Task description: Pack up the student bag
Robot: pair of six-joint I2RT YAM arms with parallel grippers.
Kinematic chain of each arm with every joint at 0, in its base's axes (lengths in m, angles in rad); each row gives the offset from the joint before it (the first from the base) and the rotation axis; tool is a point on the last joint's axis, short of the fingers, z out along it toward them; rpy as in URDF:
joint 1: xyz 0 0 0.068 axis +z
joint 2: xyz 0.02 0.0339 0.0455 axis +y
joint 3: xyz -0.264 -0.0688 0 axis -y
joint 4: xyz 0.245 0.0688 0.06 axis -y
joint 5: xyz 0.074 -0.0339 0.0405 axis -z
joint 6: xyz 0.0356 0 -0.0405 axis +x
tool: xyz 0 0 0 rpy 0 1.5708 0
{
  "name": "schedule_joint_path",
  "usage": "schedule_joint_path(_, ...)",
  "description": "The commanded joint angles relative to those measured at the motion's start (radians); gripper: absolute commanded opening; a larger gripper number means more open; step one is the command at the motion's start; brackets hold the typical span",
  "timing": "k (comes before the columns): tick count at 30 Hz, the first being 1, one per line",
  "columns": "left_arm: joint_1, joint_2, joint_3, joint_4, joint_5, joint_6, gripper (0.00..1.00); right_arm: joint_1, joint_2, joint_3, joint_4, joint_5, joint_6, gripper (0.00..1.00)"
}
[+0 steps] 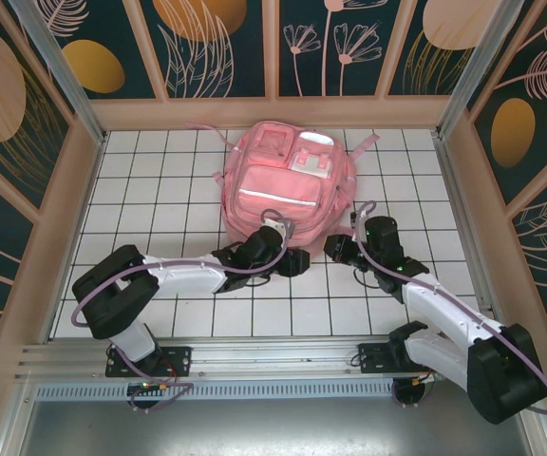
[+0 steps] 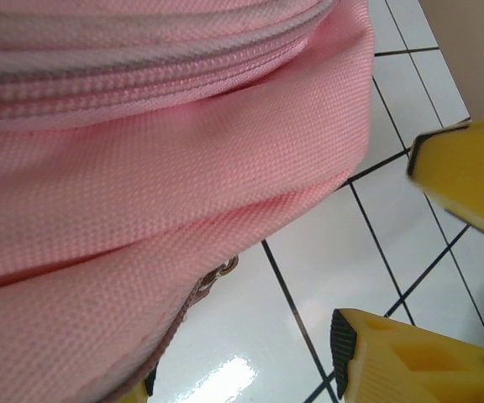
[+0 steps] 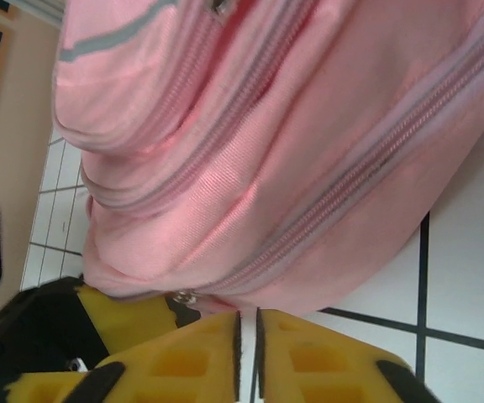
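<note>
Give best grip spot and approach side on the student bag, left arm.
The small metal zipper pull at the near edge of the student bag. It dangles free below the bulging fabric, just above the table, so the open left gripper should probably come in low from the near side. The fabric panel is broad and rounded, likely too wide to pinch.

The student bag (image 1: pixel 283 180) sits dead centre, blocking the far middle; left pincer (image 1: pixel 290 260) and right pincer (image 1: pixel 335 249) crowd its near edge. Bare table (image 1: pixel 150 190) tiles open on both sides, wooden walls (image 1: pixel 69 204) beyond.
</note>
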Motion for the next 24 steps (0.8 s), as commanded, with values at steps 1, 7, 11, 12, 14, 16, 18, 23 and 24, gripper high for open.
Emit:
schedule_joint_path(1,0.000,0.043,0.012,0.025,-0.034,0.053,0.57,-0.012,0.060,-0.028,0.065,-0.091,0.053,0.06)
schedule_joint_path(7,0.000,0.089,0.044,0.031,-0.030,0.062,0.58,-0.021,0.200,-0.055,0.191,-0.149,0.098,0.00)
schedule_joint_path(11,0.002,0.097,0.041,0.068,-0.010,0.069,0.57,-0.035,0.304,-0.051,0.309,-0.216,0.137,0.00)
schedule_joint_path(12,0.001,0.102,0.043,0.074,-0.005,0.069,0.57,-0.040,0.328,-0.048,0.335,-0.232,0.146,0.00)
schedule_joint_path(14,0.001,0.121,0.053,0.078,0.006,0.071,0.56,-0.047,0.379,-0.041,0.390,-0.270,0.166,0.00)
schedule_joint_path(16,0.003,0.132,0.062,0.081,0.015,0.069,0.53,-0.049,0.422,-0.033,0.432,-0.305,0.185,0.00)
schedule_joint_path(18,0.003,0.137,0.066,0.088,0.020,0.068,0.51,-0.051,0.446,-0.035,0.466,-0.326,0.203,0.00)
schedule_joint_path(23,0.014,0.149,0.059,0.112,0.039,0.052,0.44,-0.051,0.478,-0.051,0.535,-0.366,0.239,0.00)
schedule_joint_path(24,0.019,0.152,0.057,0.115,0.042,0.047,0.41,-0.051,0.479,-0.053,0.534,-0.363,0.237,0.00)
